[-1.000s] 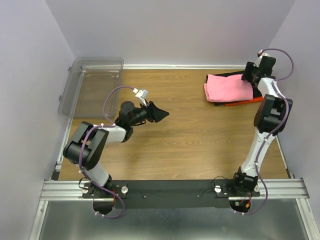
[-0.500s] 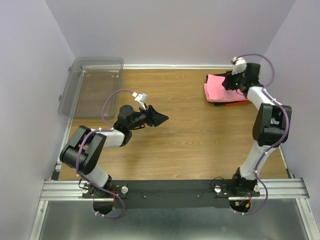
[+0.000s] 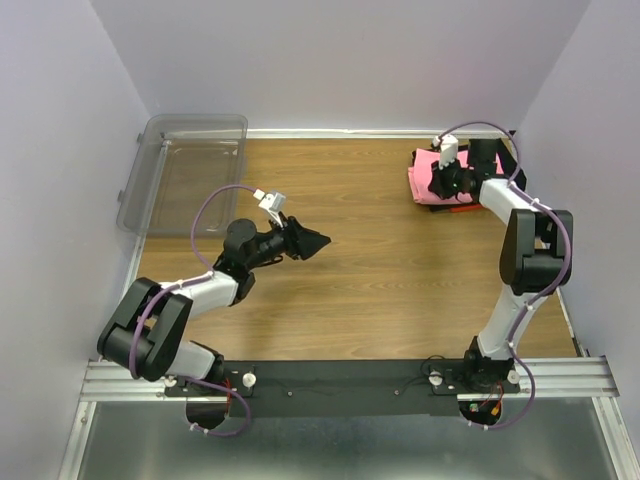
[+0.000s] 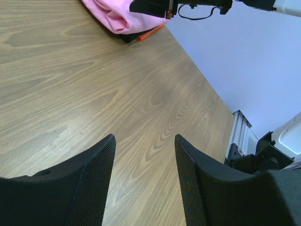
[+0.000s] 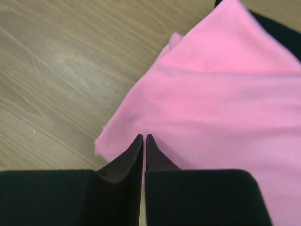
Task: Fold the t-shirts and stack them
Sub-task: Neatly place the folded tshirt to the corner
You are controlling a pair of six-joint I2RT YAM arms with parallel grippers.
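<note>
As the right gripper point(image 5: 144, 136) swung left over the pink t-shirt point(image 5: 225, 94), upper right, it sits closed and empty. Left gripper point(image 4: 143, 140) is part open; stacking seems done.

Readable text: none in any view.
pink t-shirt point(image 5: 225, 94): plain cloth, no print legible.
table point(image 3: 400, 260): wood grain only.
clear bin point(image 3: 195, 120): no legible marking.

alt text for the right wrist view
The right gripper, shut and empty, points at the near edge of a folded pink shirt on a wooden table. A black shirt shows under it at top right.
</note>
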